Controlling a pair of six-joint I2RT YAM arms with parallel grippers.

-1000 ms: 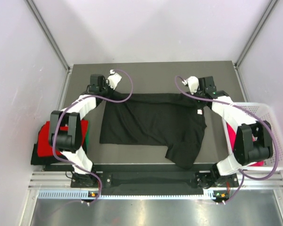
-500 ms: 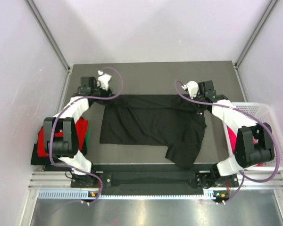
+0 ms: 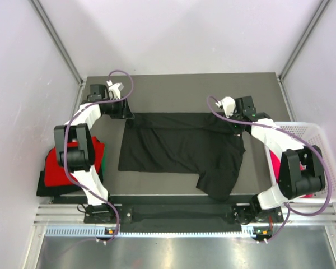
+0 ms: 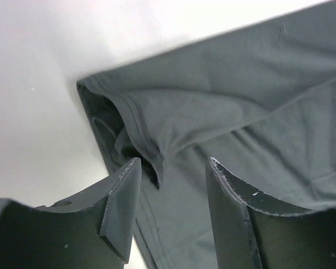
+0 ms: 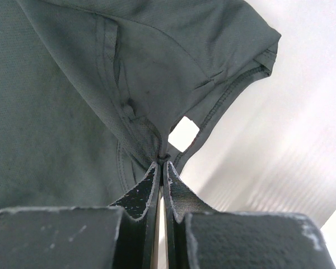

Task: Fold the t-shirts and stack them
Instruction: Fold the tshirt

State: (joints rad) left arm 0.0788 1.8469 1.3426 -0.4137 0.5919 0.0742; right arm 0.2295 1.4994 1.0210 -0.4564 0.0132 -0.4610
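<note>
A black t-shirt (image 3: 179, 145) lies spread on the dark table (image 3: 173, 89), its near right part hanging down in a bunched fold. My left gripper (image 3: 125, 112) is open over the shirt's far left corner; in the left wrist view the fingers (image 4: 126, 196) straddle a folded hem of the black t-shirt (image 4: 241, 101) without pinching it. My right gripper (image 3: 236, 126) is shut on the shirt's far right edge, the tips (image 5: 162, 162) pinching cloth just below the small white label (image 5: 183, 134). A red t-shirt (image 3: 59, 168) lies stacked at the left over a green one (image 3: 103, 162).
A white mesh basket (image 3: 325, 162) stands at the table's right edge with a magenta-pink t-shirt (image 3: 274, 165) in it, partly behind the right arm. Grey walls close in the table at the back and sides.
My left gripper has opened, let go of the shirt's far left corner and turned. That corner now lies on the table. The right gripper stays shut on the shirt.
</note>
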